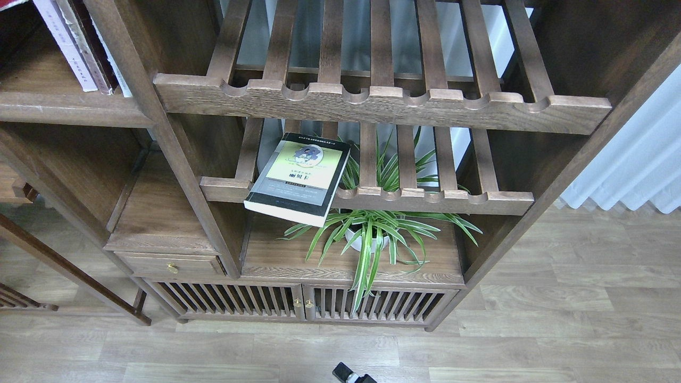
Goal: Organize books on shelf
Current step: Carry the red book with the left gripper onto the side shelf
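The black-grey book [300,178] with a yellow-green panel lies face up on the lower slatted rack, its near corner hanging over the front rail. The white-lilac book [63,48] stands leaning on the solid dark shelf [69,109] at the top left, beside other upright books. Only a red corner of the red book [10,4] shows at the top left edge, above the shelf. My left gripper is out of view. A small black tip of what looks like my right gripper [351,375] pokes in at the bottom edge; its fingers cannot be told apart.
A potted spider plant [372,234] stands on the low board under the racks. The upper slatted rack [383,101] juts out above the black-grey book. A drawer [170,264] and slatted doors [298,303] are below. A white curtain [638,159] hangs at the right.
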Controlling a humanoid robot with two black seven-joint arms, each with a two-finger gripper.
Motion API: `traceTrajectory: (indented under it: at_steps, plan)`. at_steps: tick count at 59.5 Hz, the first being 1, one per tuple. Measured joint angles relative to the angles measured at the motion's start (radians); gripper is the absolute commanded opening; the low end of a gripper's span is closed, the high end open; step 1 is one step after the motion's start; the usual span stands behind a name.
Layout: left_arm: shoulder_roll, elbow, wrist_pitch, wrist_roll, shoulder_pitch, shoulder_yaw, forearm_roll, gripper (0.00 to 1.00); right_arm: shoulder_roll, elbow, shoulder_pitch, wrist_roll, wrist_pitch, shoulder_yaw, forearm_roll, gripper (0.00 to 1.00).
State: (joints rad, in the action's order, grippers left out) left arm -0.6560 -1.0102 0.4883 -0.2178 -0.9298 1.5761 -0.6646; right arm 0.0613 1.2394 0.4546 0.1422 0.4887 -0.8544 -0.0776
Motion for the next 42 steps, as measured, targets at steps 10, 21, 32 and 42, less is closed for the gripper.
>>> traceTrajectory:
  at_steps: [10,21,32,42]
  plan:
    - [0.019,0.113,0.000,0.000,-0.127,-0.096,-0.001,0.09,-0.001,0.000,0.001,-0.001,0.000,0.000,-0.001,0.99]
    - [0.051,0.181,0.000,-0.002,-0.210,-0.167,-0.001,0.10,-0.001,0.000,0.001,-0.001,0.000,-0.001,-0.002,0.99]
    - [0.098,0.192,0.000,-0.011,-0.232,-0.214,-0.001,0.14,-0.001,0.000,0.002,-0.001,0.000,-0.001,-0.003,0.99]
    - [0.117,0.203,0.000,-0.027,-0.233,-0.226,-0.001,0.32,-0.001,0.000,0.002,-0.001,0.000,0.000,-0.004,0.99]
